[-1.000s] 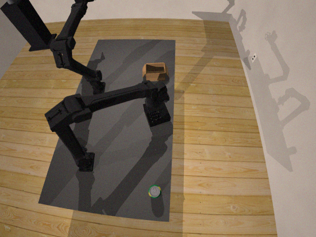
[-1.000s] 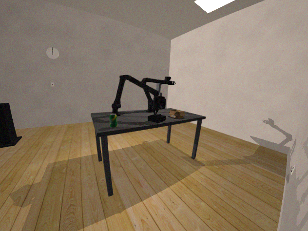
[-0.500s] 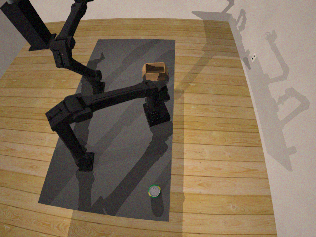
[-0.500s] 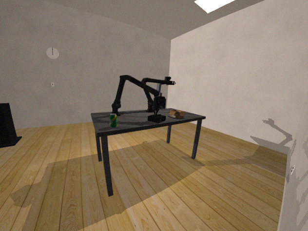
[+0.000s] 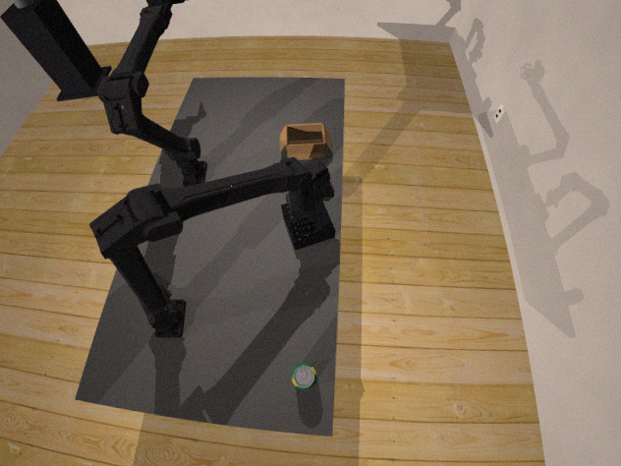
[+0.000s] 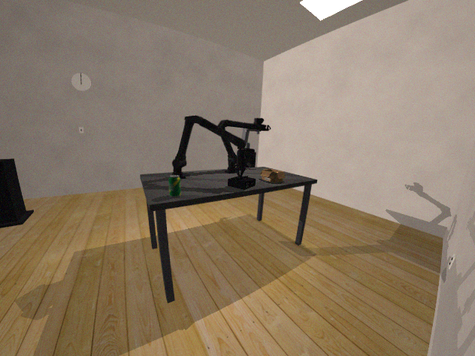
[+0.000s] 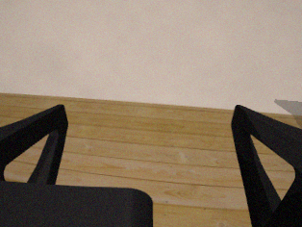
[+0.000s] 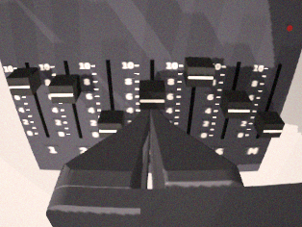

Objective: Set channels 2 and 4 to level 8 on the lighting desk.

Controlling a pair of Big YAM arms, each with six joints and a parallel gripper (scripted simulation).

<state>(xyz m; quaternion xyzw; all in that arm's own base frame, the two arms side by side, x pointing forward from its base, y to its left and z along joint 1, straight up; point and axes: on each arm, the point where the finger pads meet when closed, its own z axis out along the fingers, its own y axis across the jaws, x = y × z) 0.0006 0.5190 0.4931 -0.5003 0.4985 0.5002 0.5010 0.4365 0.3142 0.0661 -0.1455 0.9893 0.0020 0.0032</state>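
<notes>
A dark rectangular surface (image 5: 260,320) (image 6: 199,179) on four legs stands on the plank floor. The right arm (image 5: 230,193) (image 6: 183,141) reaches over the lighting desk, while the left arm (image 5: 120,102) (image 6: 240,124) is raised, its end well apart from the desk. The left gripper (image 6: 269,127) (image 7: 149,113) is spread wide with nothing between its fingers, facing wall and floorboards. The right gripper (image 6: 240,175) (image 8: 150,114) is pressed together, holding nothing, its tips pointing down at the desk.

The black lighting desk (image 5: 311,228) (image 6: 241,182) (image 8: 96,29) lies on the surface, between a brown faceted open container (image 5: 306,150) (image 6: 272,175) and an upright green and yellow can (image 5: 304,377) (image 6: 174,185); no brand is legible on the can.

On the desk are seven black fader caps, each with a white line. The channel 4 fader (image 8: 152,93) sits in the middle, right at the joined fingertips; contact cannot be told for certain. Its line appears slightly below the printed 6. The channel 2 fader (image 8: 64,88) stands a little higher, but its cap covers nearby numbers, so its exact level cannot be read. The channel 3 fader (image 8: 111,122) is low, the channel 5 fader (image 8: 199,71) high.

White scales run 0, 2, 4, 6, 8, 10. Below, "1", "2", "6" and "M" show; the gripper hides the others. A small red dot (image 8: 289,28) marks the far corner.
</notes>
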